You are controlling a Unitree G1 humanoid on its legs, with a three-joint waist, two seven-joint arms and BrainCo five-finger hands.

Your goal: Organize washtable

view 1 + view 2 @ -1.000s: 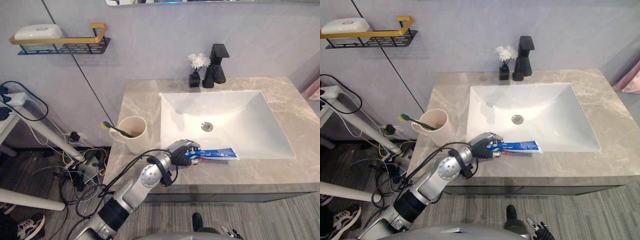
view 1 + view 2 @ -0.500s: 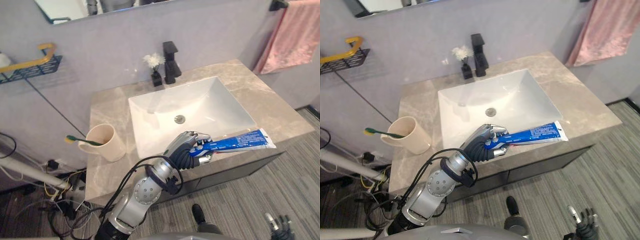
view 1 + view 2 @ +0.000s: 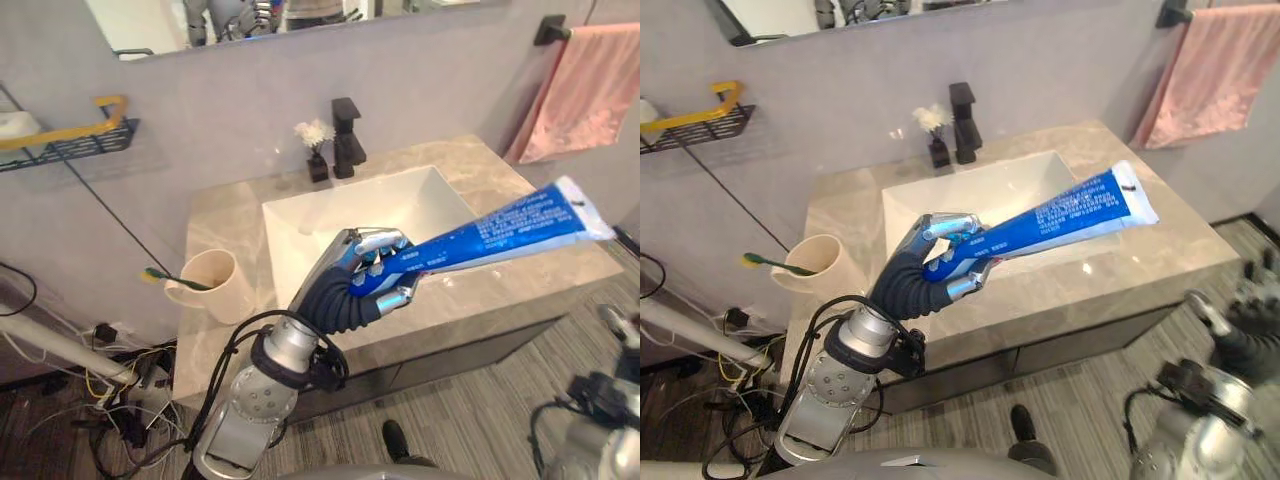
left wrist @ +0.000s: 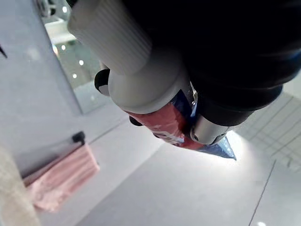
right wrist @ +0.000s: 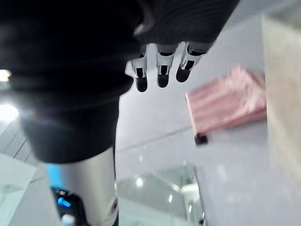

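Note:
A blue toothpaste tube [image 3: 505, 230] with a white cap [image 4: 110, 35] is held up in the air in front of the washtable, its flat end pointing up and to the right. My left hand [image 3: 360, 285] is shut around the cap end, fingers curled over the tube [image 3: 1065, 213]. A beige cup [image 3: 213, 287] with a green toothbrush [image 3: 163, 277] in it stands on the counter's left part. The white sink [image 3: 300, 225] lies behind the hand. My right hand [image 5: 160, 66] is rising at the right, off the counter, fingers spread open and holding nothing.
A black faucet [image 3: 347, 137] and a small vase of white flowers [image 3: 317, 155] stand behind the sink. A pink towel [image 3: 575, 90] hangs on the right wall. A wire shelf [image 3: 75, 140] with soap [image 3: 15, 125] hangs at the left. The marble counter [image 3: 480, 300] shows bare at the front right.
The left hand has raised the tube from the counter's front edge up towards the camera. The view has shifted too, and my right arm now shows at the lower right.

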